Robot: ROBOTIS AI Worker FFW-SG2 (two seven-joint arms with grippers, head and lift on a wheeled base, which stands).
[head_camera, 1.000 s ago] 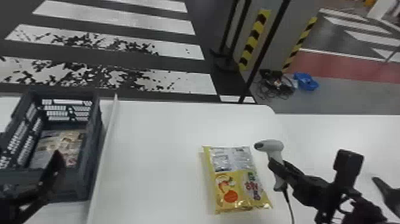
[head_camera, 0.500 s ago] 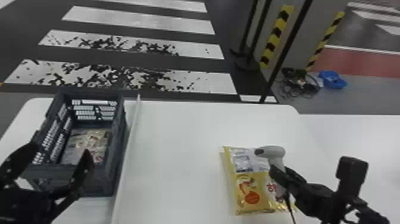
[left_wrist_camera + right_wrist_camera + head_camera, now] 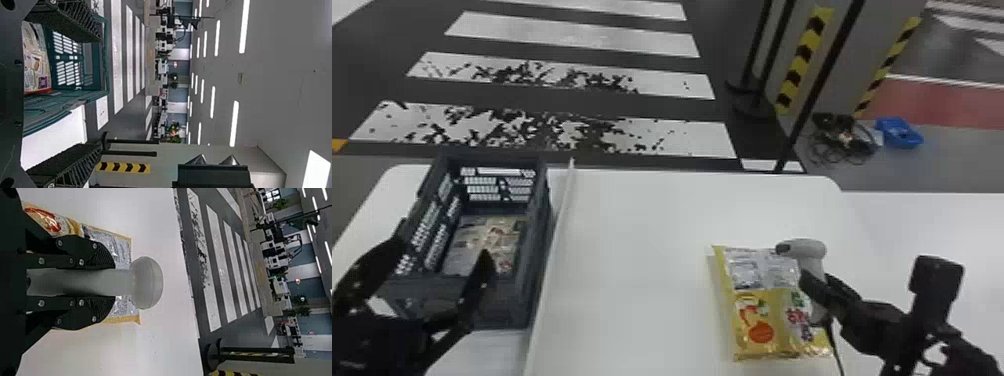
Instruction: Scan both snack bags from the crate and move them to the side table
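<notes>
At lower left, left end effector (image 3: 444,244) is released near crate (image 3: 538,250); at lower right, right end effector (image 3: 814,281) grasps barcode scanner (image 3: 809,250).

Glossy plastic snack bag (image 3: 764,312), matt plastic crate (image 3: 533,255)

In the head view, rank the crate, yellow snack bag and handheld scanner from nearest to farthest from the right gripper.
1. Handheld scanner: held in the right gripper.
2. Yellow snack bag: lying below, slightly left.
3. Crate: far over on the left.
</notes>
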